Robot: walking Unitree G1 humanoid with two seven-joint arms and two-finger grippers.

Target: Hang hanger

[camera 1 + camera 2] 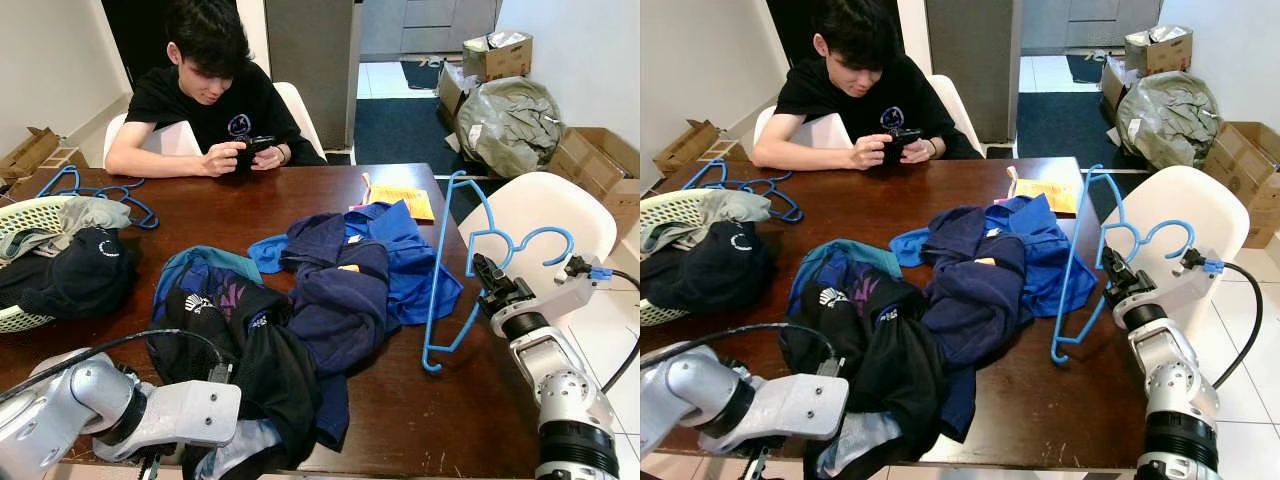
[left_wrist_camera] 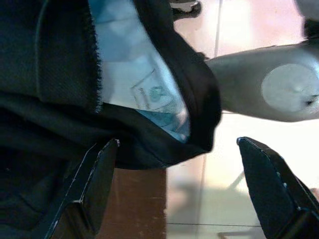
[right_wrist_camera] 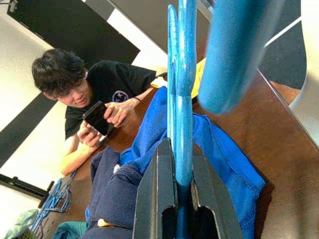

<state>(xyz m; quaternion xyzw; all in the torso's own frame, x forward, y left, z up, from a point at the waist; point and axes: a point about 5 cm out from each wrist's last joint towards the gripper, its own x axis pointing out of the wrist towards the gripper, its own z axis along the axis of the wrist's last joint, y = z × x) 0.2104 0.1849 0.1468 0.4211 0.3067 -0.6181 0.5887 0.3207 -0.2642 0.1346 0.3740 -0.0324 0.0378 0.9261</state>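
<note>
At the right edge of the tabletop (image 1: 400,420), your right end effector (image 1: 484,272) was clamped on the blue hanger (image 1: 447,290). The right wrist view showed both fingers (image 3: 155,199) pressed flat against the blue bar. The hanger stood roughly upright, lifted off the wood, hook end up, lower corner hanging just above the tabletop beside the clothes. A white chair (image 1: 545,215) sat right behind it.

Your left end effector (image 2: 184,189) was low at the near edge of the tabletop, fingers spread wide apart, gripping nothing. Black fabric (image 2: 60,74) with a light blue lining hung just above the fingers, and floor tile was visible beyond.

A pile of clothes (image 1: 320,290) covered the middle of the tabletop: blue and navy pieces at the top, black and teal ones nearer you. A yellow packet (image 1: 405,200) lay just past the blue garment. A laundry basket (image 1: 25,215) with dark clothes sat at the left edge, more blue hangers (image 1: 95,190) lying flat behind it.

A person (image 1: 215,100) in a black T-shirt sat at the far side, holding a phone (image 1: 252,148) in both hands.
</note>
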